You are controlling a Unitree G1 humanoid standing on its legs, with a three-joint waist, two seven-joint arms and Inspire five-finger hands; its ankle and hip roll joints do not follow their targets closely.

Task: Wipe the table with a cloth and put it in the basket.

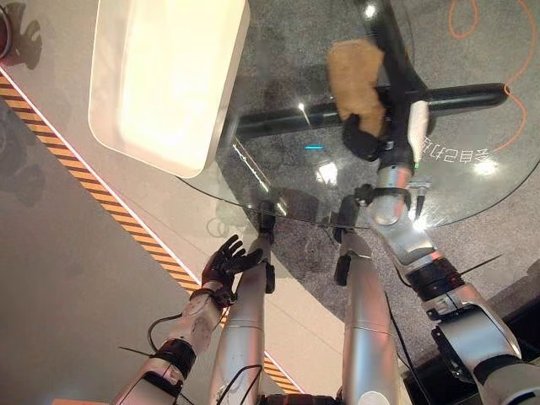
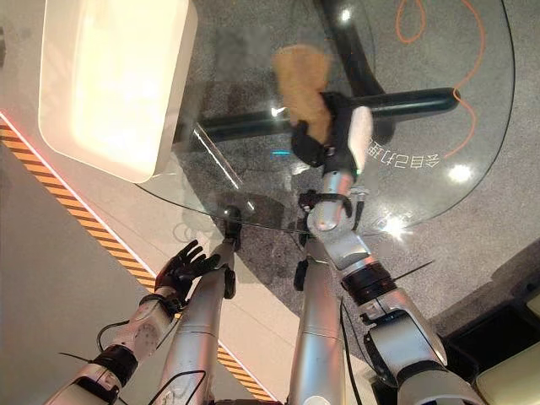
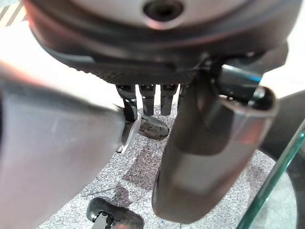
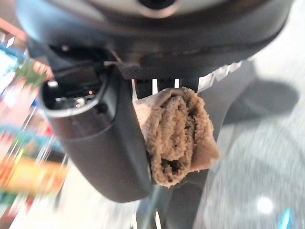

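Looking down from my head, left to right. At the far left a white basket (image 1: 169, 76) with rounded corners sits with its right edge over the rim of the round glass table (image 1: 472, 202). A black-and-orange striped strip (image 1: 101, 194) runs along the floor on the near left, slanting from far left toward me.

My left hand (image 1: 226, 261) hangs low on the near left, short of the table's near edge and well apart from the basket. Its fingers are spread and relaxed, and it holds nothing.

Through the glass I see the table's dark crossed base (image 1: 287, 118) and a speckled grey floor beneath it.

My right hand (image 2: 325, 135) reaches over the middle of the table, right of the basket. Its fingers and black thumb are curled round a brown cloth (image 2: 302, 80), pinching it. In the right wrist view the cloth (image 4: 176, 136) shows as a rolled, fuzzy bundle pressed between thumb and fingers. Most of the cloth sticks out past the hand on its far side; whether it touches the glass I cannot tell. The cloth is outside the basket, near its right side.

An orange line printed on the glass loops at the far right.
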